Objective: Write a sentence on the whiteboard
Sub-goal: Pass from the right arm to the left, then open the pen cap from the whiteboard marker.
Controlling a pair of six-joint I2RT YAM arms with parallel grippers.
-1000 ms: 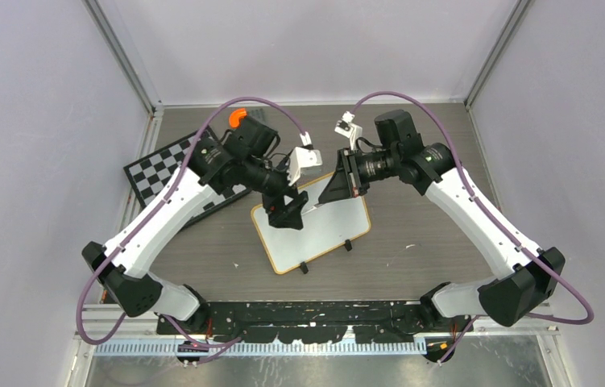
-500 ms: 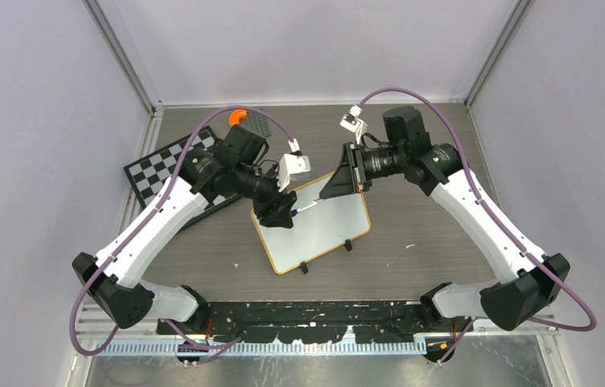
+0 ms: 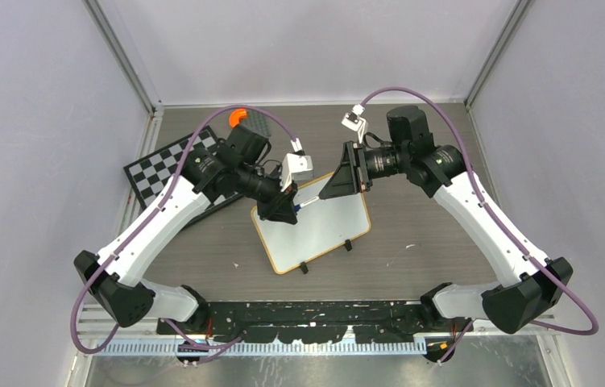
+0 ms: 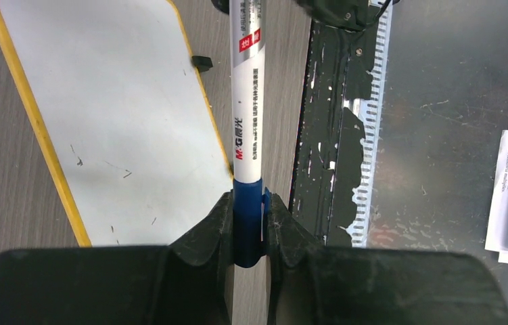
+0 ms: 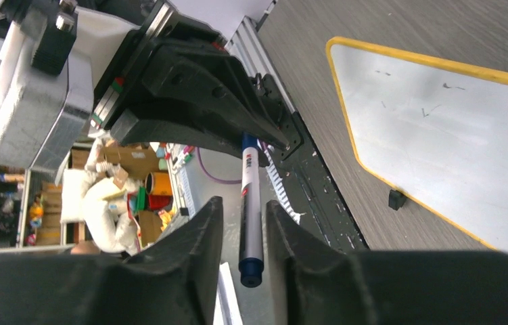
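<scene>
While the L gripper (image 4: pixel 247 203) is clamped tight on the blue end of the marker (image 4: pixel 244 115), the white barrel runs out btwn the fingers of the R gripper (image 5: pixel 244 203). Those fingers sit either side of the barrel w/ a gap showing, so not pinching it. Both grippers meet above the far edge of the whiteboard (image 3: pixel 323 234), which lies mid-way across the table (image 3: pixel 428 218), yellow rim, a few faint specks on its face. The checkered board (image 3: pixel 158 169) lies to its left, partly under the L arm.
</scene>
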